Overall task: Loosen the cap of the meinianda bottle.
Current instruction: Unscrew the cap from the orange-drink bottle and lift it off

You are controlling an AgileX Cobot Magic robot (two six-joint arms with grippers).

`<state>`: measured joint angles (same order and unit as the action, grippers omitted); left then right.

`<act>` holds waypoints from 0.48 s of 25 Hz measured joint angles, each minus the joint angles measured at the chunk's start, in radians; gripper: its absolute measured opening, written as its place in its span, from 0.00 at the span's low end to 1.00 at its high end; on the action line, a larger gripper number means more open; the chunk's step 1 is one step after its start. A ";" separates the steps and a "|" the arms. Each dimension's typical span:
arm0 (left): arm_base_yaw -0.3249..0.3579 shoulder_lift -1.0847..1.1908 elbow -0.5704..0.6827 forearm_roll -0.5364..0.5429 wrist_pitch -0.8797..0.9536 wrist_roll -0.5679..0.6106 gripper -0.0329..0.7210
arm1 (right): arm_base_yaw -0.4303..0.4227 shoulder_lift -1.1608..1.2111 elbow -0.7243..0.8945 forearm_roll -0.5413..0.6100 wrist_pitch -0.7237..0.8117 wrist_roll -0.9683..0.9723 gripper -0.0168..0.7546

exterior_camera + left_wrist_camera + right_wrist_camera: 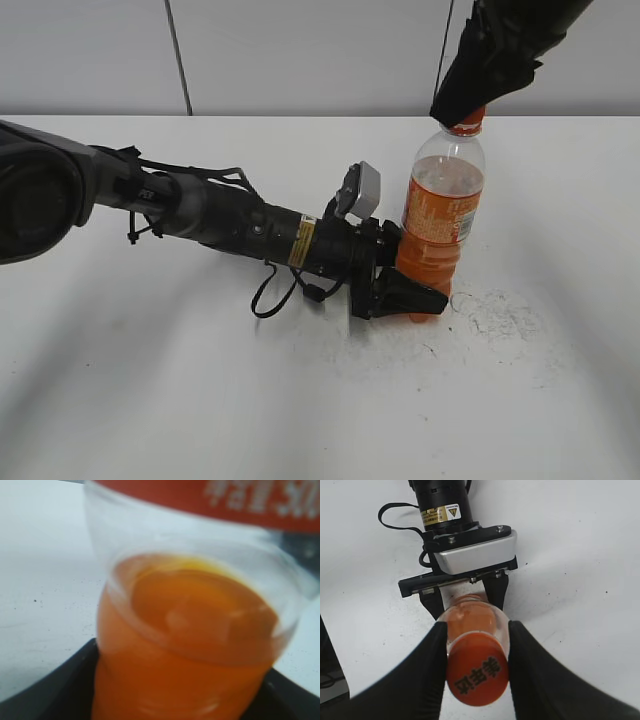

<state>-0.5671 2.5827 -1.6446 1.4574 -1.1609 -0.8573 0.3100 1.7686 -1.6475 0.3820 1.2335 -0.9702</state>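
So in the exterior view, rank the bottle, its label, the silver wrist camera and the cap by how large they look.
Largest to smallest:
1. bottle
2. label
3. silver camera
4. cap, mostly hidden under the right gripper, so only a sliver shows.

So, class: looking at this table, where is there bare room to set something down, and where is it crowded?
Free: the table in front of the left arm, and the right side past the bottle. Crowded: around the bottle, with the left end effector at its base and the right end effector at its cap.
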 joint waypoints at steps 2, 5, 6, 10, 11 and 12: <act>0.000 0.000 0.000 0.000 0.000 0.000 0.77 | 0.000 0.000 0.000 0.000 0.000 -0.005 0.38; 0.000 0.000 0.000 0.000 0.000 0.000 0.77 | 0.000 0.000 0.000 0.000 0.000 -0.007 0.38; 0.000 0.000 0.000 0.000 0.000 0.000 0.77 | 0.000 0.000 0.000 0.001 0.000 -0.007 0.38; 0.000 0.000 0.000 0.000 0.000 0.000 0.77 | 0.000 0.000 0.000 0.000 0.000 0.005 0.42; 0.000 0.000 0.000 0.000 0.000 0.000 0.77 | 0.000 0.000 0.000 -0.003 -0.002 0.016 0.48; 0.000 0.000 0.000 0.000 0.000 0.000 0.77 | 0.000 0.000 0.000 -0.007 -0.002 0.035 0.54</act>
<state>-0.5671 2.5827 -1.6446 1.4574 -1.1609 -0.8573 0.3100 1.7686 -1.6475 0.3754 1.2315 -0.9355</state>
